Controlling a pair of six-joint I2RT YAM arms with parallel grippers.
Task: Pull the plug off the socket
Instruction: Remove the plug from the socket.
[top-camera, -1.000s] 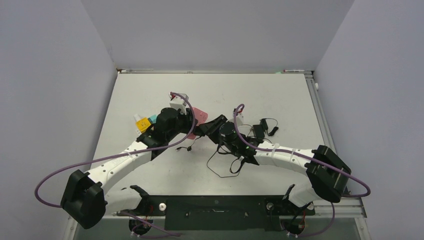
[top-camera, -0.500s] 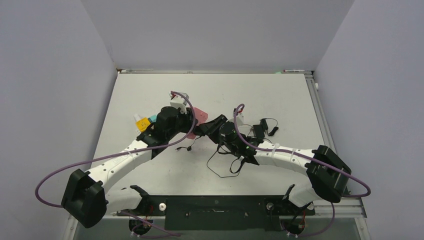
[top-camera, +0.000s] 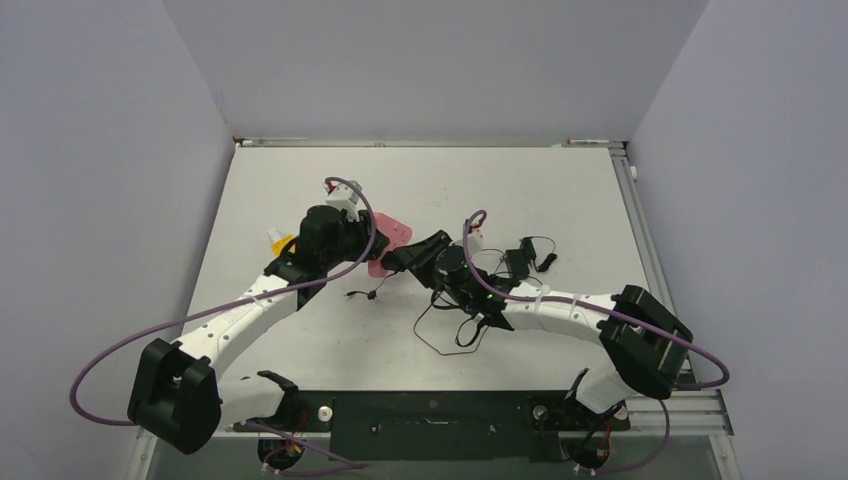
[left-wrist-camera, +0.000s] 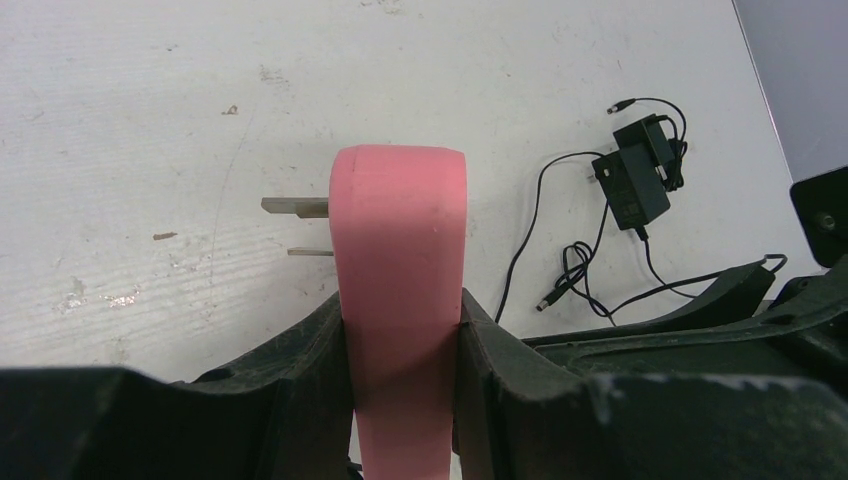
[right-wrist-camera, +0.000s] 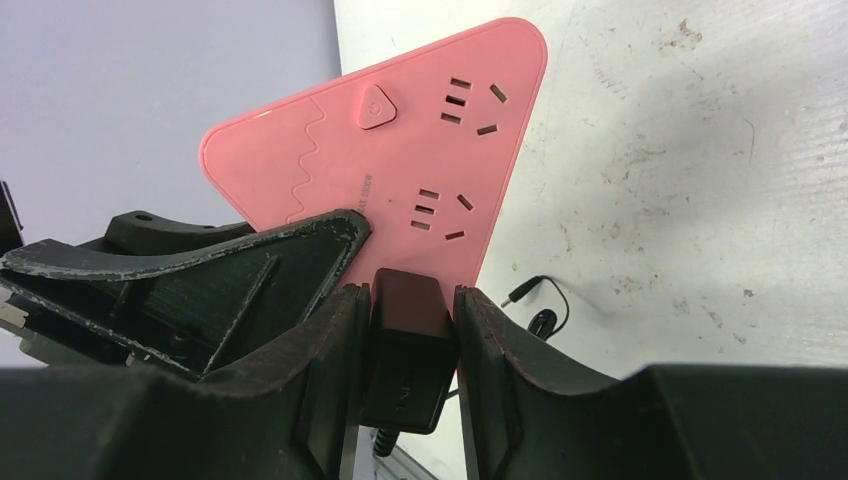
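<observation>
The right gripper (right-wrist-camera: 410, 300) was pinched tight on the black plug (right-wrist-camera: 405, 340), one finger against each flat side. The plug's long axis ran in line with the fingers, back towards the wrist. Its front end met the lower part of the pink socket (right-wrist-camera: 400, 130), right ahead of the gripper. None of the plug's pins showed in that view, so it looked seated and not yet pulled free. The socket's face tilted up towards the right wrist camera, showing a button and two empty sets of slots above the plug.

Just past the plug, the left gripper (left-wrist-camera: 400, 310) clamped the same socket by its two broad faces. Its fingers were parted only as far as the socket's thickness. From the left wrist the socket appeared edge-on and upright, with two metal prongs (left-wrist-camera: 297, 207) jutting from one face.

From above, the two grippers met nose to nose near the middle of the table (top-camera: 560, 190), with the socket between them. The right arm was the one on the plug. A clean separation would likely call for a straight pull back along the plug's axis while the left gripper braced the socket.

Farther off, a spare black adapter (left-wrist-camera: 632, 185) and its thin cable lay loose on the table.
</observation>
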